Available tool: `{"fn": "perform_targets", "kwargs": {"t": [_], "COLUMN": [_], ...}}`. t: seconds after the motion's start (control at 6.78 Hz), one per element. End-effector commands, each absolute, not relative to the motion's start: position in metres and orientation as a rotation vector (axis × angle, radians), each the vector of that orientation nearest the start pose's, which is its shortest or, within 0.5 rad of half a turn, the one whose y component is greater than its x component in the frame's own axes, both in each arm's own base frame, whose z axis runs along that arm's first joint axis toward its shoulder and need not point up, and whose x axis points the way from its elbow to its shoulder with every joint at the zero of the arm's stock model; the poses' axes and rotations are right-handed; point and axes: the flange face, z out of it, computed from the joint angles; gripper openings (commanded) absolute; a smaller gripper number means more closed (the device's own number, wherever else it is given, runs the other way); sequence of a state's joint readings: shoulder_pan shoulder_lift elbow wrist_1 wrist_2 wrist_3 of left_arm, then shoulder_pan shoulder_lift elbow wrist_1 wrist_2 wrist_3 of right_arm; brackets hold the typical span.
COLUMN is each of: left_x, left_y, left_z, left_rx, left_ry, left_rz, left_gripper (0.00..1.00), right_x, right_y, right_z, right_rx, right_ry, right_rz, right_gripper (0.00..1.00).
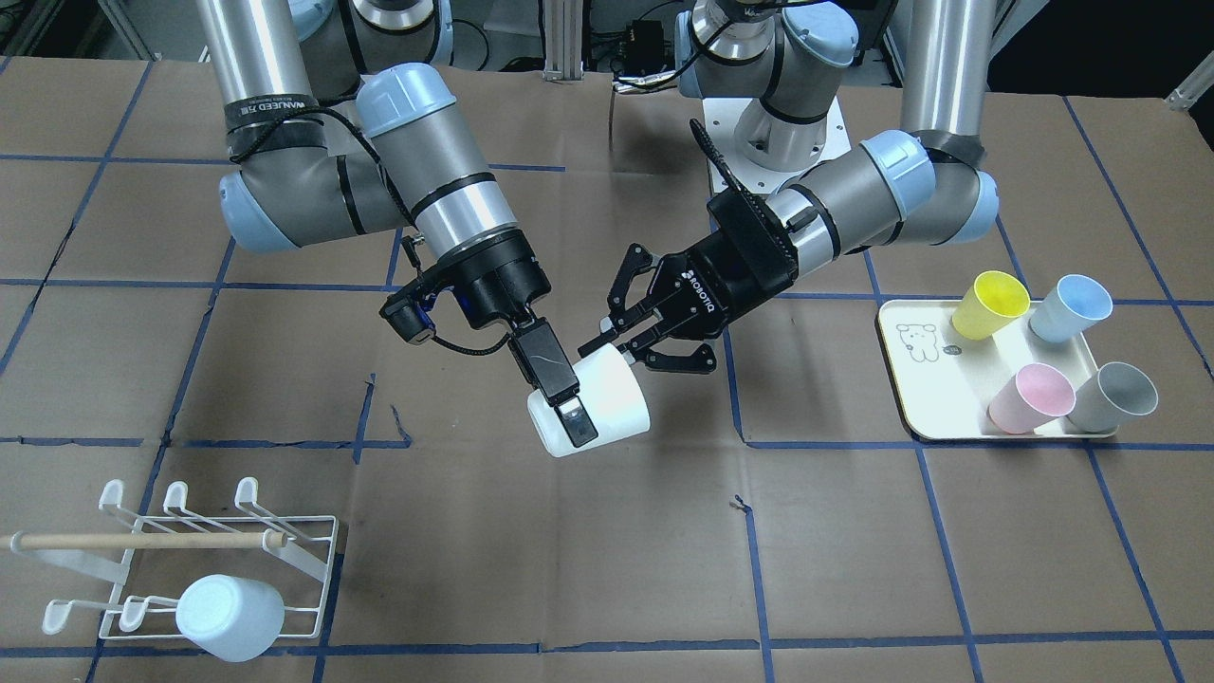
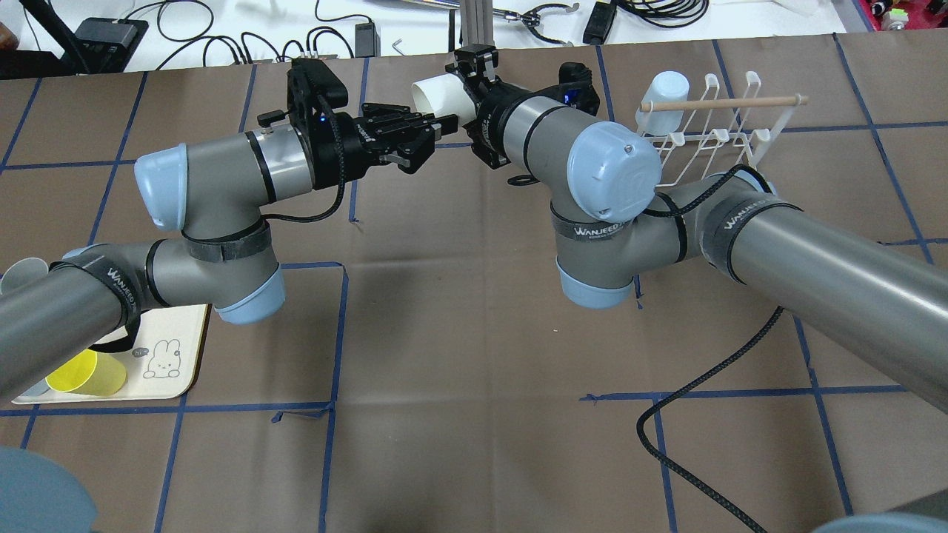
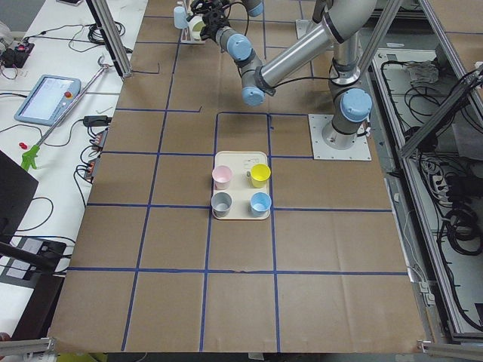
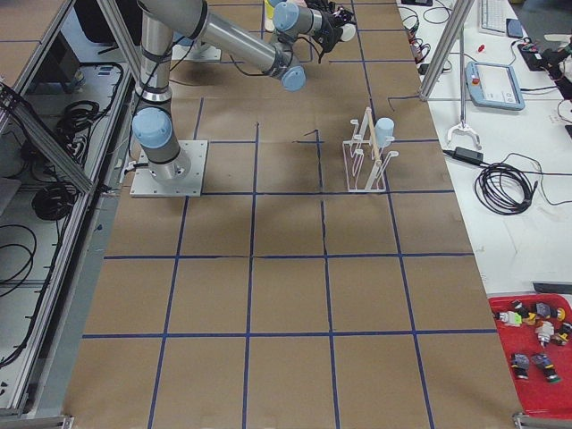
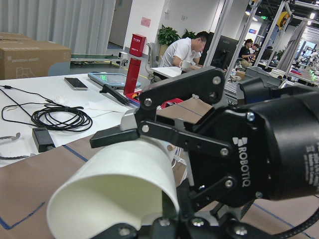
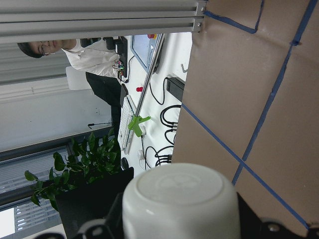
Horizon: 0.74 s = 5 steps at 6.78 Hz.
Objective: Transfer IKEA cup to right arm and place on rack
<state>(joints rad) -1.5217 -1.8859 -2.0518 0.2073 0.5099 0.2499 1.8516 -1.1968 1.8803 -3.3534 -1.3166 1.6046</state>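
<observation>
The white IKEA cup hangs on its side above the middle of the table, between the two arms. My right gripper, slim and black, is shut around the cup's base end, one finger lying along the outside. My left gripper, marked ROBOTIQ, has its fingers at the cup's rim. In the left wrist view the cup shows its open mouth. The right wrist view shows the cup base-on. The white wire rack with its wooden dowel stands near the table's edge on the right arm's side.
Another white cup sits upside down on a rack peg. On the left arm's side a cream tray holds a yellow cup, a blue cup, a pink cup and a grey cup. People sit at desks beyond the table.
</observation>
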Motion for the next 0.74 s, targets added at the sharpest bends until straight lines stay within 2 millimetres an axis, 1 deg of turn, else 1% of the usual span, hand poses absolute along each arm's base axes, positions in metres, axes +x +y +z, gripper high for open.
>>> {"fn": "perform_targets", "kwargs": {"t": [0.0,0.15,0.29,0.44,0.59], "left_x": [-0.195,-0.195,-0.193,-0.178,-0.146], "left_y": [-0.511,-0.511,-0.51,-0.509,-0.508], "left_z": [0.344,0.344,0.349,0.348,0.349], "left_rx": [-0.773,-0.763,-0.761,-0.732,-0.68], "left_ry": [-1.866,-1.867,-1.865,-1.88,-1.9], "left_rz": [1.202,1.195,1.207,1.223,1.273], "left_gripper": [0.78,0.92,0.98,0.99,0.99], "right_x": [0.316,0.316,0.316,0.316,0.313], "right_y": [-0.524,-0.524,-0.524,-0.524,-0.528], "right_z": [0.356,0.356,0.356,0.356,0.358], "right_rx": [1.139,1.139,1.135,1.13,1.129], "right_ry": [1.725,1.725,1.726,1.73,1.727], "right_rz": [-0.529,-0.529,-0.532,-0.535,-0.545], "right_gripper": [0.46,0.45,0.42,0.41,0.38]}}
